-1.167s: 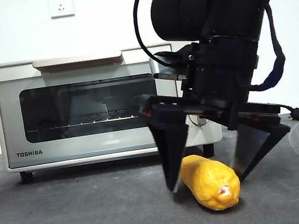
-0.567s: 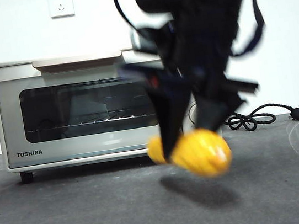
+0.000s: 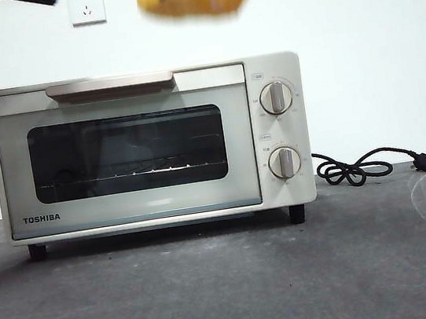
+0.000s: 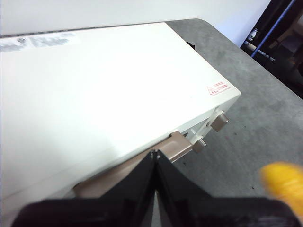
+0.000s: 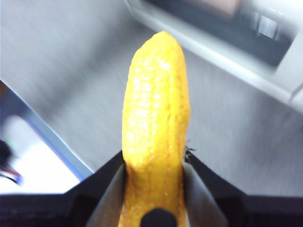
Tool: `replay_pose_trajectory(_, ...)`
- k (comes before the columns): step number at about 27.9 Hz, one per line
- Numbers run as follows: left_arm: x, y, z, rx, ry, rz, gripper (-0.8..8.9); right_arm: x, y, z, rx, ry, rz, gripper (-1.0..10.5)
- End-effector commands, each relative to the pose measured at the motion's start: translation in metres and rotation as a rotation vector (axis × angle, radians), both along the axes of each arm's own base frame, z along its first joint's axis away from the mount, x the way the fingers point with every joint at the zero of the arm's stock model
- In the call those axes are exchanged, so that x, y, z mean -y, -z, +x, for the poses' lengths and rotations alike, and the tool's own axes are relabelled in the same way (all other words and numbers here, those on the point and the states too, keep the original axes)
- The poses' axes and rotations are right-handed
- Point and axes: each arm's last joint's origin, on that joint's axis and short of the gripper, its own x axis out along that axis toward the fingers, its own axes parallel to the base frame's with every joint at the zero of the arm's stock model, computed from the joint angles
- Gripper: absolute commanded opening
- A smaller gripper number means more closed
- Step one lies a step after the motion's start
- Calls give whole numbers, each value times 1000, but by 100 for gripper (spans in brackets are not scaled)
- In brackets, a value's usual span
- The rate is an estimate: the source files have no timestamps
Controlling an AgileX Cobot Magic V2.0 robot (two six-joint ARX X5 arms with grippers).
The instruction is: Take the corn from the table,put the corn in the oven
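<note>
Yellow-orange glossy corn cob (image 5: pixel 156 127) clamped between right gripper (image 5: pixel 154 187) jaws, top centre of front frame, above cream-white closed toaster oven (image 3: pixel 148 149). Left gripper (image 4: pixel 155 158) jaws together, empty, over oven roof.

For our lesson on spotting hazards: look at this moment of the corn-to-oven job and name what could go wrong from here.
1. The oven door looks closed, so the corn cannot go in until it is opened.
2. The right gripper holds the corn by one end only, high above the table; a slip would probably drop it.
3. The left gripper, jaws shut, sits close to the door handle and might knock it.
</note>
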Motion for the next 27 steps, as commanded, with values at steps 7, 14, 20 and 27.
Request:
replay_pose_trajectory(7, 23, 19, 22, -49, 61, 1, -6, 35, -46, -27, 120, 18, 99, -14)
replay_pose_trajectory(14, 32, 33, 35, -89, 73, 17, -6, 54, -56, -41, 146, 44, 96, -14)
replay_pose_trajectory(20, 35, 45, 43, -130, 67, 32, -6, 61, -57, -46, 153, 68, 75, -14)
replay_pose_trajectory(27, 34, 55, 44, -191, 36, 98, -6, 62, -55, -46, 139, 69, 51, -14)
